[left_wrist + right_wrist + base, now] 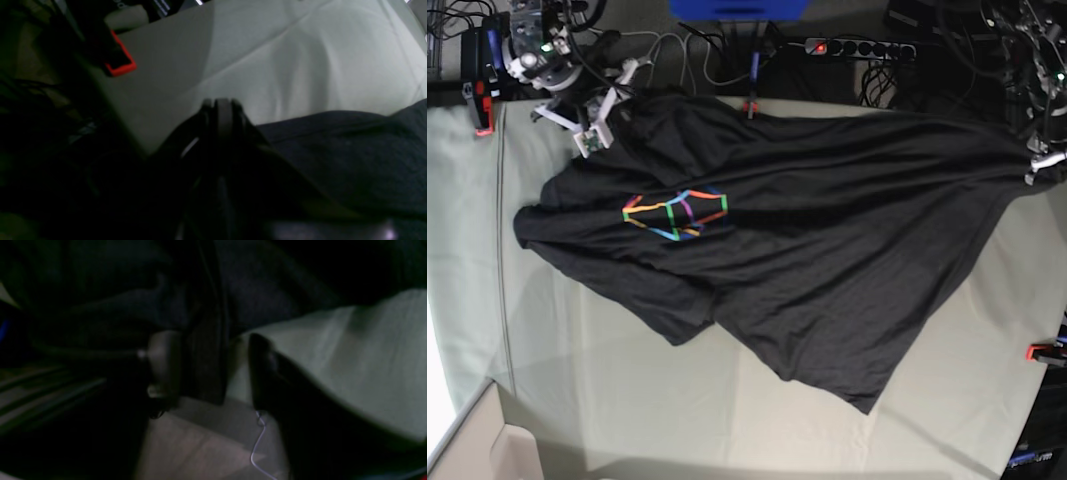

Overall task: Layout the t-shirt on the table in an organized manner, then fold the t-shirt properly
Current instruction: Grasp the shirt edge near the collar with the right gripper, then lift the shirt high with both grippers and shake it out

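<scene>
Spreading across most of the tabletop, the t-shirt lies graphic side up, its rainbow graphic toward the left. At the far right edge the left gripper has its jaws pressed together, apparently pinching the shirt's hem, though the view is dim. At the far left corner the right gripper has jaws spread, dark fabric between them.

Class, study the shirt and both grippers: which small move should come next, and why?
Probably close the right gripper on the t-shirt edge between its parted jaws. The left gripper looks shut at the opposite edge, and the t-shirt lies stretched but skewed and creased across the table, so both edges need holding before it can be straightened.
</scene>
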`<state>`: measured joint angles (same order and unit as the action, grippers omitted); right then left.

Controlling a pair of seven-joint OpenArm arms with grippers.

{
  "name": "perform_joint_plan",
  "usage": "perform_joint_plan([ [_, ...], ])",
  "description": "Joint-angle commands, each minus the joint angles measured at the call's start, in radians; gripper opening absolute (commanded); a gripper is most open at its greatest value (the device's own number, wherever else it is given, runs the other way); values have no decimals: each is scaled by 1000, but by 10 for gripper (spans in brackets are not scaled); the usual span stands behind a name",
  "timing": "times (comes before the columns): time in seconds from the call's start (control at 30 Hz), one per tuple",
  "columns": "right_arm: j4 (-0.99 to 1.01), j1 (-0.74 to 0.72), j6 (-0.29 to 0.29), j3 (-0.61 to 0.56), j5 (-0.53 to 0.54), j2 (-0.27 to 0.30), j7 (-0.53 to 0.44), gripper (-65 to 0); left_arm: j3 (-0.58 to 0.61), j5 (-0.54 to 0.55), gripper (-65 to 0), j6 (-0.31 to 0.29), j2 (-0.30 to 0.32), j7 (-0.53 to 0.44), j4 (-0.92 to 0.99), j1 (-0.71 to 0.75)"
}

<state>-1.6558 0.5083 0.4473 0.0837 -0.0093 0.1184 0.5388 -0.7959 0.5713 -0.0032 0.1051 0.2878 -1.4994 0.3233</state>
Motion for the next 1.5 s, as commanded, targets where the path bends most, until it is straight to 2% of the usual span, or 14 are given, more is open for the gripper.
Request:
perform_joint_plan([
  [0.0,-17,0,5,3,10,7,-13,-587,-4,8,-648,-4,17,-22,-23,0],
  [0.03,-25,-1,5,6,10,7,-13,-650,-4,9,-648,-4,17,-22,-30,0],
  [0.13,-100,5,5,15,10,10,-15,-635,-4,9,-648,-4,18,-22,-73,0],
  [0.33,-330,2,5,129,15,11,-13,-650,-3,3,-648,-4,20,-22,-134,-66],
  [0.43,-384,-29,6,172,15,10,-24,-650,-3,3,-648,-2,20,-22,-171,-111],
  [0.57,-384,-84,6,247,15,0,-90,-650,39,3,-648,1,23,-22,-206,-177],
  [0.7,-386,-158,6,316,15,-41,-176,-650,128,2,-648,6,43,-22,-205,-269],
  [0.93,-389,-293,6,380,15,-47,-276,-650,243,-4,-648,7,43,-22,-218,-418],
  [1.23,-386,-577,6,456,13,-38,-274,-650,416,-234,-648,6,45,-22,-209,-711],
  [1.37,-386,-705,5,456,12,7,-274,-650,534,-300,-648,7,38,-22,-211,-844],
  [1.47,-384,-801,5,456,10,17,-274,-650,605,-336,-649,7,35,-22,-218,-913],
])
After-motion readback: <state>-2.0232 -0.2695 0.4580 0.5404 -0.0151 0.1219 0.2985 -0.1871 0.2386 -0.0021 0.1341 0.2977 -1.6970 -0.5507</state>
